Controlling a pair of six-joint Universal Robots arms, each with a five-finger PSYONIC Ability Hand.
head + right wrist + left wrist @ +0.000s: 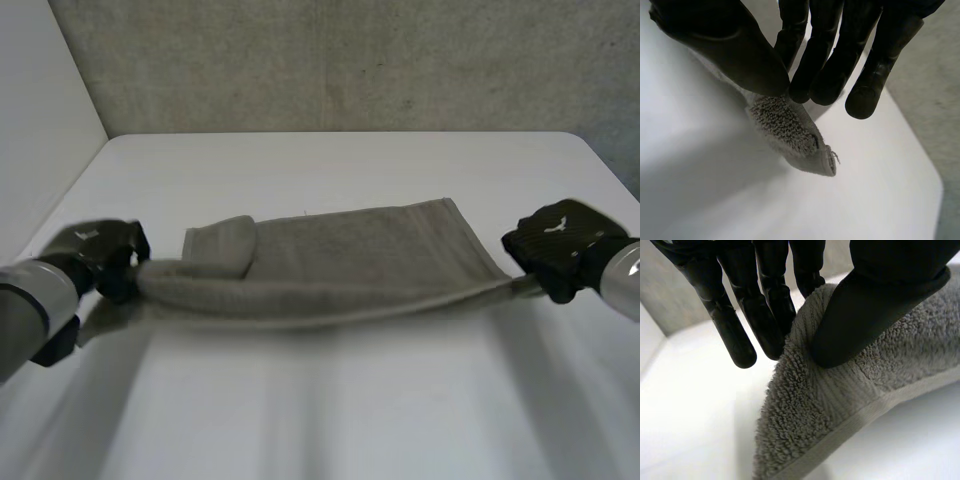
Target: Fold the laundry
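Head view: on a white table [320,410], a grey towel [350,255] is stretched sideways between two black robot hands. Its near edge is bunched into a taut roll running from hand to hand; the far part lies flat on the table. The left robot hand [105,258] pinches the towel's left end between thumb and fingers. The right robot hand [560,245] pinches the right corner likewise. A grey wall [350,60] stands behind.

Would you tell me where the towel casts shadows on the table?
Head view: a soft shadow on the table beneath the near edge of the towel. Right wrist view: a darker shadow under its corner. Left wrist view: table shaded beside and under the towel.
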